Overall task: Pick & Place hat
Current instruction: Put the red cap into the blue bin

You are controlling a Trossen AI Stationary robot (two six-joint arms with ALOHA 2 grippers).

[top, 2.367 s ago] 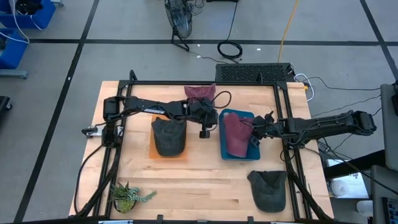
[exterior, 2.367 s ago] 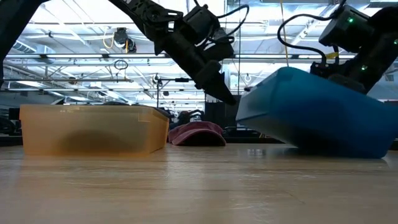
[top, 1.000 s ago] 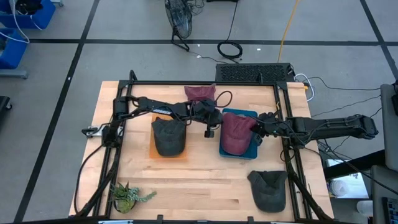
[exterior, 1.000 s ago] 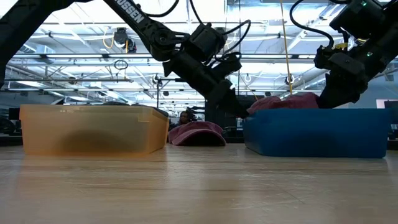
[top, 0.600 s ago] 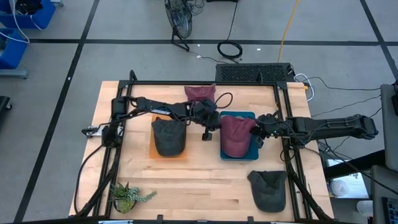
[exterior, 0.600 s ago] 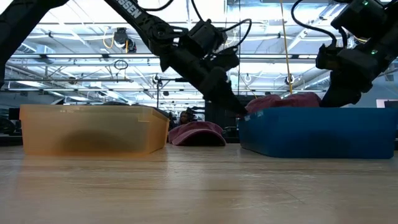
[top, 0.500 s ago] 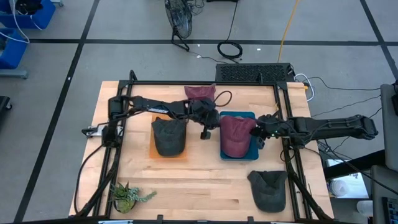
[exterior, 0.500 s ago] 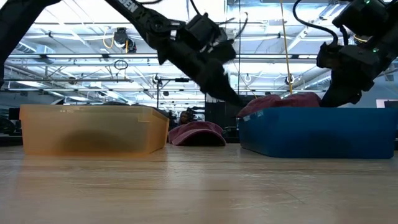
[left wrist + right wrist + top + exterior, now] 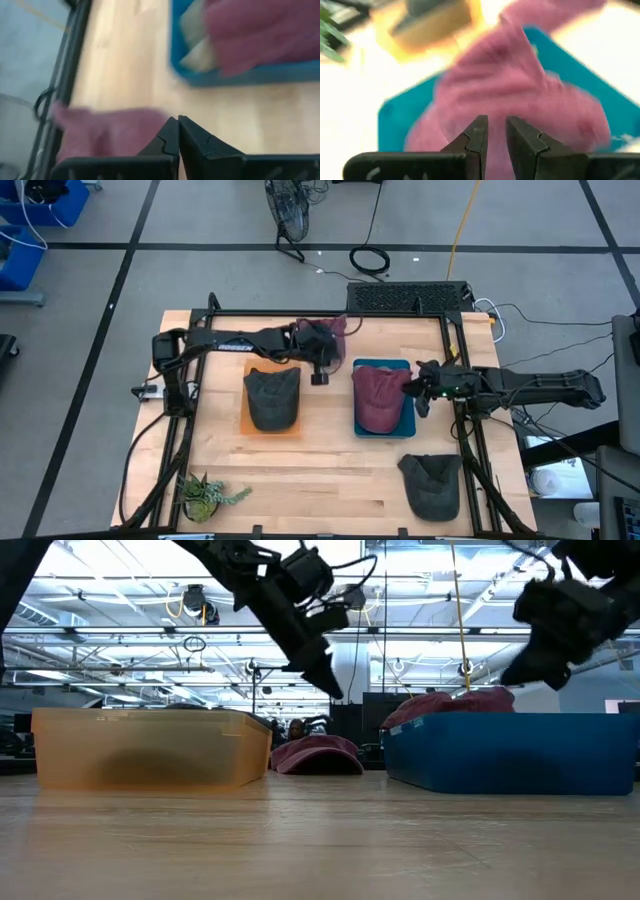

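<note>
A maroon hat (image 9: pixel 378 395) lies in the blue bin (image 9: pixel 406 423); its crown shows above the bin's rim in the low view (image 9: pixel 455 703). My right gripper (image 9: pixel 420 402) hangs above the bin's right side, open by a narrow gap (image 9: pixel 495 124), touching nothing. My left gripper (image 9: pixel 320 379) is shut (image 9: pixel 178 119) and hovers between the bin and a second maroon hat (image 9: pixel 333 328). That hat rests on the table by the far edge and is partly hidden under the left arm.
An orange bin (image 9: pixel 245 427) holding a dark hat (image 9: pixel 272 395) sits left of the blue bin. Another dark hat (image 9: pixel 432 483) lies at the near right and a small plant (image 9: pixel 205 495) at the near left. Bare wood lies between the bins and along the near edge.
My left gripper has drawn back from the blue bin's left wall, up and toward the far-left, over the second maroon hat. My right gripper has risen off the bin's right side. The bin with its hat has come down flat on the table.
</note>
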